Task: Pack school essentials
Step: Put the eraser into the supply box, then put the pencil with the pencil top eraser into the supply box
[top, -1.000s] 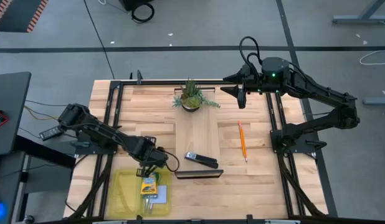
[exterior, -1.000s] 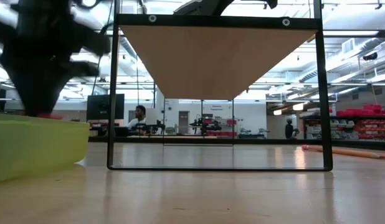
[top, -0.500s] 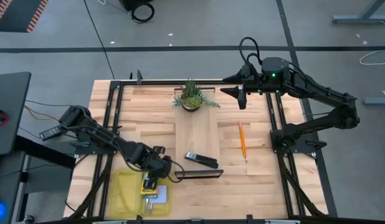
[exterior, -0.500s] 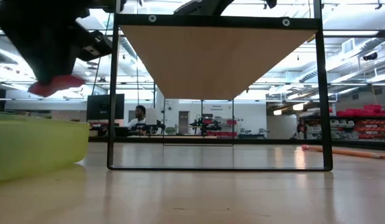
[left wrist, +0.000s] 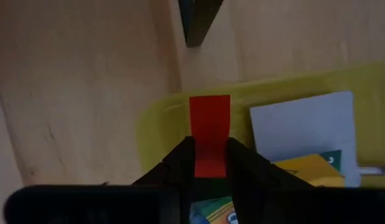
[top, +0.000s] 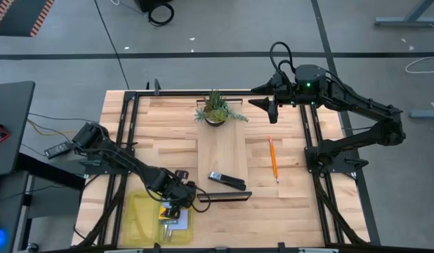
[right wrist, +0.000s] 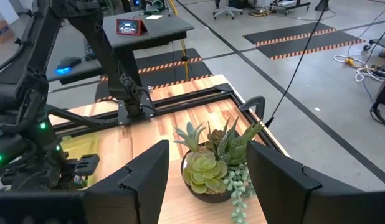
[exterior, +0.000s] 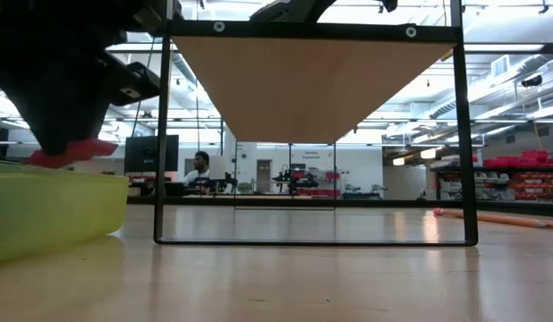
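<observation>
My left gripper (top: 178, 206) hangs over the right end of the yellow-green tray (top: 138, 211) at the table's near left, shut on a small flat red piece (left wrist: 209, 134). In the tray lie the yellow-and-green crayon box (left wrist: 308, 169) and the pale blue note pad (left wrist: 304, 124). An orange pencil (top: 273, 159) lies flat on the table at the right. My right gripper (right wrist: 205, 186) waits open, high over the far edge, near the potted plant (top: 215, 109). My left gripper pinches the red piece's near end (left wrist: 209, 163) between its two fingers, coming steeply from above. The rest of the piece sticks out past the fingertips. It hangs clear, just above the tray's rim (exterior: 57, 179).
A black stapler (top: 226, 180) lies right of the tray, with a dark bar (top: 224, 197) beside it. A wooden board (top: 222, 151) runs down the table's middle. A black frame (exterior: 317, 134) stands across the low view. Bare wood lies at the near right.
My left gripper has gone toward the table's right and near edges along the tray, tipping a little away from straight down, still holding the red piece. The piece rose, then sank back close to the tray's rim.
</observation>
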Available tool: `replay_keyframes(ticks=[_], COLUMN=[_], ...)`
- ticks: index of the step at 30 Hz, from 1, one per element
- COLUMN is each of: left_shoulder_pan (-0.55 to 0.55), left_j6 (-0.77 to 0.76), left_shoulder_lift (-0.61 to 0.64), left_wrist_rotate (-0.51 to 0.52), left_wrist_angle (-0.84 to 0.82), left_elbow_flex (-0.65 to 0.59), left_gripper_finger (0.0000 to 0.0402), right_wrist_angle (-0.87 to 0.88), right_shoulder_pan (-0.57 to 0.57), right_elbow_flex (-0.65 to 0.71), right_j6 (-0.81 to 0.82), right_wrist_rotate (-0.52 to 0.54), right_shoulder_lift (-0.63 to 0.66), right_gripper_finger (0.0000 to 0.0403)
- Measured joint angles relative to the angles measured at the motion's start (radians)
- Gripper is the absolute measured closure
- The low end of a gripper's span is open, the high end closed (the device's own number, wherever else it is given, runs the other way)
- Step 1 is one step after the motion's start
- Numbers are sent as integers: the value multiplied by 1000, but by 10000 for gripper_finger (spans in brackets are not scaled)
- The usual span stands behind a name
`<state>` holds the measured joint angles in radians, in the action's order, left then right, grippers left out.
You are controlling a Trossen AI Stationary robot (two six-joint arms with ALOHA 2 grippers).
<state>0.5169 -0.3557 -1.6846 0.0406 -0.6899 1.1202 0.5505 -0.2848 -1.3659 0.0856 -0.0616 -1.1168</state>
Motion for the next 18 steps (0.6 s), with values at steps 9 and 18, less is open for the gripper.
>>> replay_keyframes(ticks=[9, 18], left_shoulder_pan=[4, 4], left_j6=[1, 0], left_shoulder_lift=[-9, -9], left_wrist_rotate=[0, -1], left_wrist_angle=[1, -4], left_elbow_flex=[0, 6], left_gripper_finger=[248, 189], right_wrist_angle=[0, 0], right_shoulder_pan=[0, 0], right_elbow_flex=[0, 0], right_j6=[0, 0], right_wrist_rotate=[0, 0], right_shoulder_lift=[0, 0], right_gripper_finger=[183, 183])
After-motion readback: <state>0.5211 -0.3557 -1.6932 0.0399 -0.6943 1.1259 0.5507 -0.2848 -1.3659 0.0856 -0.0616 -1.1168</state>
